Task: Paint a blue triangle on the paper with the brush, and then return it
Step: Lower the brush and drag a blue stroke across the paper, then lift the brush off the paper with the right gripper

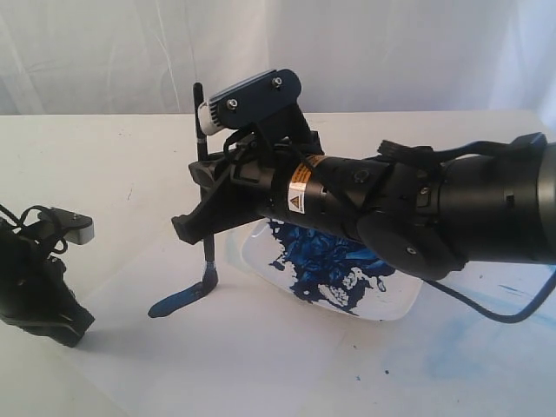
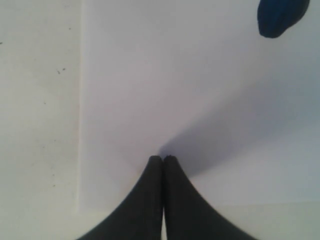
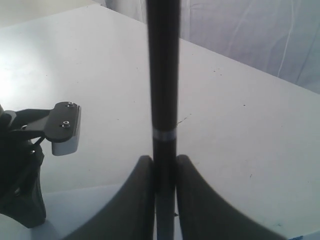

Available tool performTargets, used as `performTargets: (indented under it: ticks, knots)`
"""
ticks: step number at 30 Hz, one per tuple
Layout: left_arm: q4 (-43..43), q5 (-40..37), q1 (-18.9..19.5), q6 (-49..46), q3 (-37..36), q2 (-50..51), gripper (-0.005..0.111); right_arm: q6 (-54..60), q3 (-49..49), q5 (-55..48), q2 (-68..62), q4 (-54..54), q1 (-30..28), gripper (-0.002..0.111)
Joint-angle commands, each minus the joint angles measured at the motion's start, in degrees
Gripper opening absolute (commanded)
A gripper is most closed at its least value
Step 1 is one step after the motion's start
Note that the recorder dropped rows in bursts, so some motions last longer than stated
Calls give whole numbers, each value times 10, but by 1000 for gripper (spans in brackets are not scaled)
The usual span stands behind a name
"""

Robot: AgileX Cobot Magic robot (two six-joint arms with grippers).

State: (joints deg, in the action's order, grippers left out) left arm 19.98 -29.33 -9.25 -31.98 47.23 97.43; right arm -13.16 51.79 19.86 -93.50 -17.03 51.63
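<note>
Now, brush (image 1: 205,195): upright, black handle clamped between the right gripper's (image 1: 201,228) fingers (image 3: 192,200), which are closed tight on it just below the silver band; blue bristles touch the paper (image 1: 261,360).
Blue stroke (image 1: 178,301): one short thick mark running toward 8 o'clock from the bristles; no triangle closed yet.
Left gripper (image 2: 163,159): fingers pressed together, holding nothing, tips down at the sheet near its corner.
Open room: bare paper from 4 to 7 o'clock of the stroke; the left gripper sits at 9 o'clock, apart.
Dish (image 1: 397,306): at 3 o'clock of the bristles, near them.
Edges: the sheet's border is plain in the left wrist view but faint against the counter (image 1: 87,156) in the exterior view.
Hidden: the right arm covers the dish's far rim; the handle top is cut off in the right wrist view.
</note>
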Motion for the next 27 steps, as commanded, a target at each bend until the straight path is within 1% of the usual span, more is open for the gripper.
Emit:
performTargets:
  ticks: [1,14,18,22,27]
  knots:
    - [1,-14,-1,0,1,0,0,20,1,-21,3,-5,-4,0]
    - [1,-14,-1,0,1,0,0,26,1,-9,44,-5,-4,0]
    - [1,-14,-1,0,1,0,0,25,1,15,72,4,-4,0]
    - [1,-14,-1,0,1,0,0,23,1,6,106,11,-1,0]
    - [1,-14,-1,0,1,0,0,-58,1,-18,126,14,19,0]
